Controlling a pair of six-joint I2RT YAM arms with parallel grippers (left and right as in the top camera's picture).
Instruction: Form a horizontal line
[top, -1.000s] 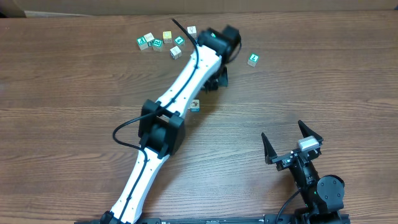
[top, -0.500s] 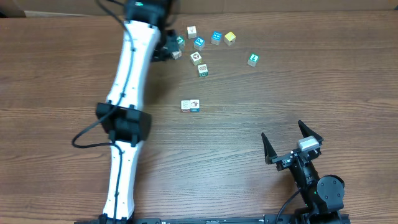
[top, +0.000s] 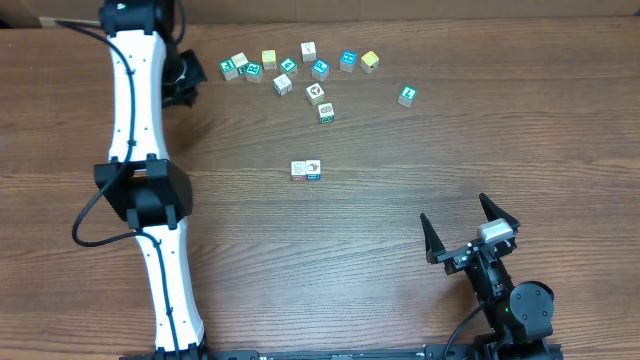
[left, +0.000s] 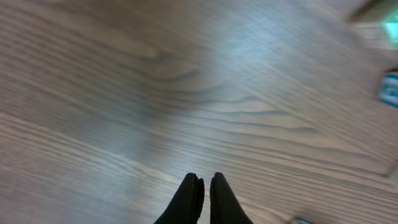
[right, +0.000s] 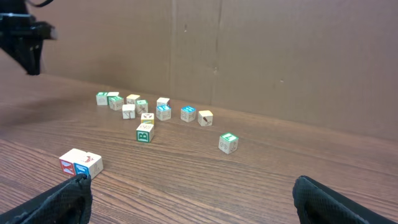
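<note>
Apparently between picks, the left gripper (top: 185, 85) hangs pressed together, empty, upper left; the right gripper (top: 458, 218) sits spread, lower right, clear of the short row of whitish picture cubes (top: 306, 170) at centre.

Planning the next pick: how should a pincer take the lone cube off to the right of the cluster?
From above, closing on two opposite side faces. The lone cube sits flat on the table, well clear of the cluster, so its sides are free.
</note>
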